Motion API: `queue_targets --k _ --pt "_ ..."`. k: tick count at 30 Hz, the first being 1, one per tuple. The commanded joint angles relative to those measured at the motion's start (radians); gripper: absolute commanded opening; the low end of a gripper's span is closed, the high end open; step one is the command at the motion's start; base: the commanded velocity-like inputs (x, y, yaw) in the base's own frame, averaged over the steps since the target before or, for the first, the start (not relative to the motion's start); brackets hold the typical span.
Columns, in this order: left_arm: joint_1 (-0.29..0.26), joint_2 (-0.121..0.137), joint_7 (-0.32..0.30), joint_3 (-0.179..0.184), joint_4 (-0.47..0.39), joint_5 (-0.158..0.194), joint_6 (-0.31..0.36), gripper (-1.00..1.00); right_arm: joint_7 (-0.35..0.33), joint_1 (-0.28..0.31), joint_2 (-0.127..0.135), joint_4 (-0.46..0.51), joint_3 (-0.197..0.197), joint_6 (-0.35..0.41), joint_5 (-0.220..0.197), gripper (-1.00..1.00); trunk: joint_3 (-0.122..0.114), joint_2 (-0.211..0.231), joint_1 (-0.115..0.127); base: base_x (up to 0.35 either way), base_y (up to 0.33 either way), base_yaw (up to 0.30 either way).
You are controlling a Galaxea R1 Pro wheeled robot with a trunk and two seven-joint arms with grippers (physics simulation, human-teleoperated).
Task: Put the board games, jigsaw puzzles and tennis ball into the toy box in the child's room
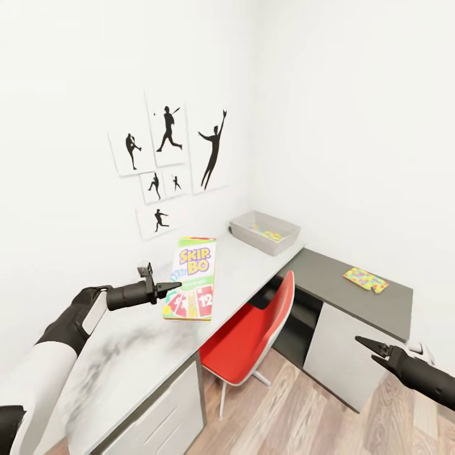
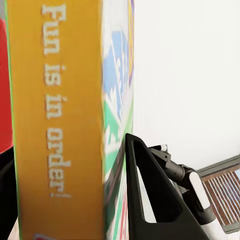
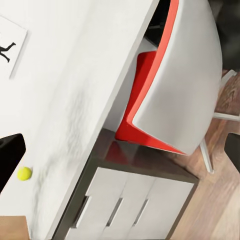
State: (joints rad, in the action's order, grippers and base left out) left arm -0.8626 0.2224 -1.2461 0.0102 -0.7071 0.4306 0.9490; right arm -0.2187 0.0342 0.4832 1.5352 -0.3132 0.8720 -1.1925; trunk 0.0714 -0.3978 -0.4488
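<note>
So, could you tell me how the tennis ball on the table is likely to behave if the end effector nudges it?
The tennis ball is round and sits on the smooth table, so it would probably roll away at a touch. It lies well in from the table's front edge, so it is unlikely to drop. Being small, it looks light.

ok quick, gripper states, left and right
left gripper: shut on the SKIP-BO box
right gripper: open, holding nothing

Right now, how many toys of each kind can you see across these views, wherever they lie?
Board games: 1, the SKIP-BO box held in the left gripper.
Jigsaw puzzles: 2, one in the toy box, puzzle; one on the dark grey unit.
Tennis balls: 1, on the table.
Total: 4 toys.
</note>
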Motion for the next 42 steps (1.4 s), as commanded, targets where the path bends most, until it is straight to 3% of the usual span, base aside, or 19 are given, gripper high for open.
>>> queue_targets --k 1,14,25,42 --pt "-0.001 0.0 -0.001 0.001 0.0 0.007 0.009 -1.0 -0.007 0.001 0.0 0.0 -0.001 0.004 0.007 1.0 0.002 -0.002 -0.001 0.315 -0.001 -0.001" --pt "-0.001 -0.002 -0.002 -0.001 0.0 0.007 -0.013 -1.0 -0.006 0.001 0.0 -0.001 -0.001 0.004 0.011 1.0 0.0 -0.002 -0.001 0.308 -0.061 0.101" --pt "-0.001 -0.003 -0.001 -0.001 0.0 0.007 -0.015 -1.0 -0.005 0.001 0.0 -0.001 -0.002 0.003 0.01 1.0 0.001 -0.002 -0.001 0.273 -0.228 -0.128" --pt "-0.001 -0.003 -0.002 -0.001 0.0 0.007 -0.015 -1.0 -0.007 0.001 0.0 -0.001 -0.003 0.004 0.01 1.0 0.001 -0.002 -0.001 0.181 -0.287 0.025"
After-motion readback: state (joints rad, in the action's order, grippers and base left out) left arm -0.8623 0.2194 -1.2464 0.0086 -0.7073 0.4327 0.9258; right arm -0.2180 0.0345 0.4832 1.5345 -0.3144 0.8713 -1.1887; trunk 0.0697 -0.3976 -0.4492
